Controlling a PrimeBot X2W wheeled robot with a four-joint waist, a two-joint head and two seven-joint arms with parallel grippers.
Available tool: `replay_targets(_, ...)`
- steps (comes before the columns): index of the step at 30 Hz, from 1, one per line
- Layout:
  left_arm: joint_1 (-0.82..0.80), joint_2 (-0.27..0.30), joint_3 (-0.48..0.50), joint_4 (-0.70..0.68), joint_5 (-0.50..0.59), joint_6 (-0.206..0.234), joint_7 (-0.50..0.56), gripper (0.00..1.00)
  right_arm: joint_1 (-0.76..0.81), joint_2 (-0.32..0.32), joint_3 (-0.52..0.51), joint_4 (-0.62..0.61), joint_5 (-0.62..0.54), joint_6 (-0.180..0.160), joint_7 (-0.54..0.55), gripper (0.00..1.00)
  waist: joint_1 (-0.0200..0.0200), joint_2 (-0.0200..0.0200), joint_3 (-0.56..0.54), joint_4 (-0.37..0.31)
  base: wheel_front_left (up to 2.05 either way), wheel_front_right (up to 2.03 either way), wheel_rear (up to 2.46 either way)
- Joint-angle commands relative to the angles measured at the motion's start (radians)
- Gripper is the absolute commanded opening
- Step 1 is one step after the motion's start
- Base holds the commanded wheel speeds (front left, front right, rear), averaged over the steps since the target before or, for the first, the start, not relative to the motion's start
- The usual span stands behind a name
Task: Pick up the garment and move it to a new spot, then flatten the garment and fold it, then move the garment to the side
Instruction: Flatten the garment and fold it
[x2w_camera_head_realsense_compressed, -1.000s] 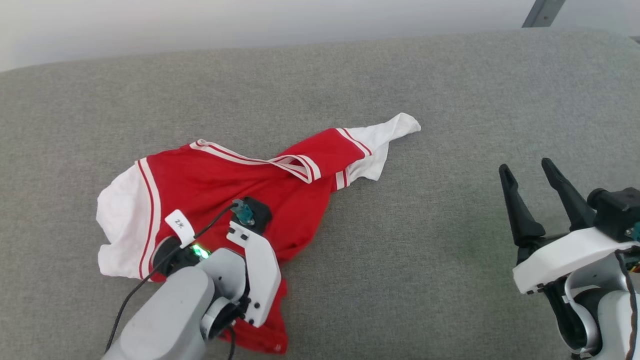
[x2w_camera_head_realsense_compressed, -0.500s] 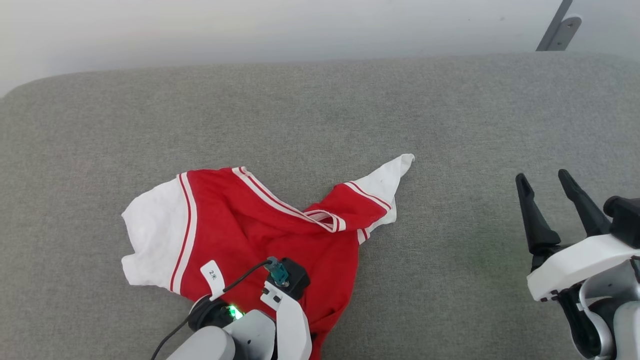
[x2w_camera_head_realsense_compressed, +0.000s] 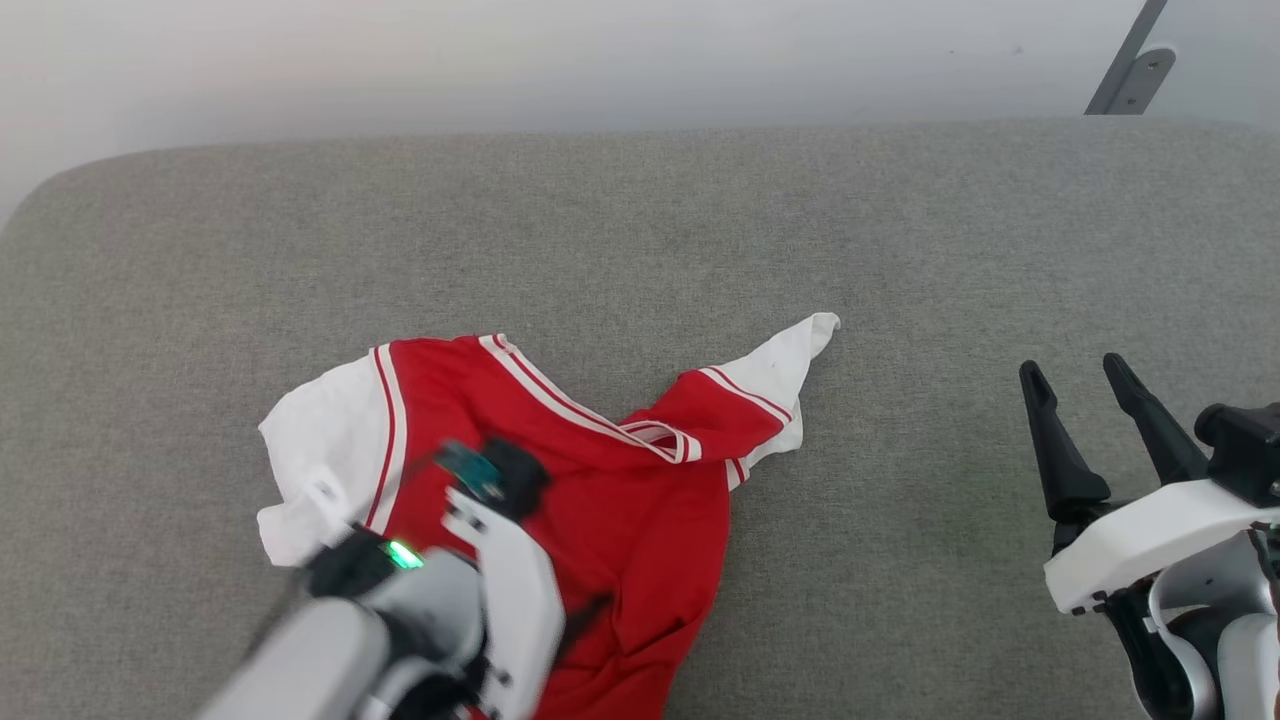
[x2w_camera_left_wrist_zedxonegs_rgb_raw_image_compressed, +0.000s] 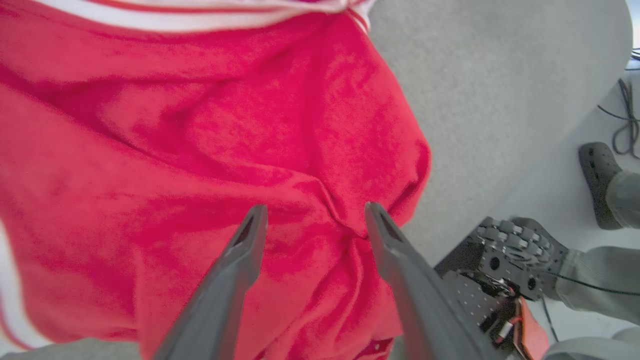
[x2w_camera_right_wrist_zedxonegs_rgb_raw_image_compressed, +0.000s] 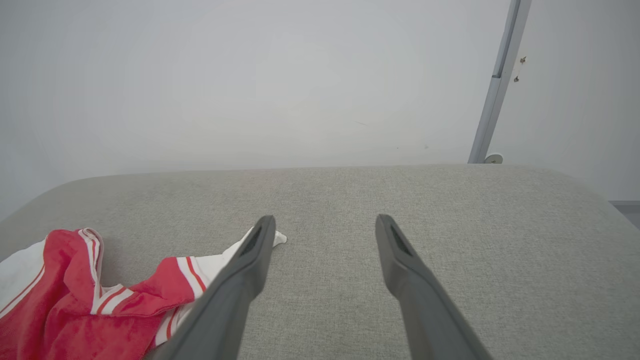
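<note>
Left gripper (x2w_camera_left_wrist_zedxonegs_rgb_raw_image_compressed: 312, 212): fingers spread apart over the red body cloth, clamping nothing.
Right gripper (x2w_camera_head_realsense_compressed: 1072, 366): fingers apart and empty, well to the right of the cloth.
Garment (x2w_camera_head_realsense_compressed: 620, 500): crumpled on the near left part of the grey cushion (x2w_camera_head_realsense_compressed: 900, 250), with one white sleeve (x2w_camera_head_realsense_compressed: 800, 350) pointing far and right.
Snag risk: a raised fold sits below one left finger (the wrist view shows it best). If you sweep low across it, you may drag the thin cloth along.
Edge risk: the hem lies close to the cushion's near edge, so a pull towards you could spill it to the floor.
Flattening risk: the neckline is folded over. Tugging with one gripper will likely slide the whole heap instead of spreading it.
</note>
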Motion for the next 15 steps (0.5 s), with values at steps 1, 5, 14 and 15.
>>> replay_targets(1,-0.028,0.027,0.026,-0.017,-0.005,0.010,0.011,1.00,0.007,0.004,-0.002,0.001,0.001,0.000,-0.011,1.00,0.0000,-0.0001,0.001,0.001,0.00,0.00,0.00)
replay_targets(5,-0.074,0.073,0.075,-0.028,-0.001,0.021,0.022,1.00,0.000,0.009,0.000,0.002,0.004,0.000,-0.022,1.00,0.0000,-0.0001,0.006,-0.002,0.00,0.00,0.00)
replay_targets(14,-0.238,0.144,0.153,0.124,0.000,-0.024,0.005,1.00,-0.020,0.017,0.014,0.006,0.013,0.000,-0.044,1.00,0.0000,-0.0001,0.036,-0.019,0.00,0.00,0.00)
replay_targets(15,-0.258,0.148,0.157,0.150,0.002,-0.029,0.000,1.00,-0.022,0.016,0.016,0.007,0.014,0.000,-0.045,1.00,0.0000,-0.0001,0.040,-0.021,0.00,0.00,0.00)
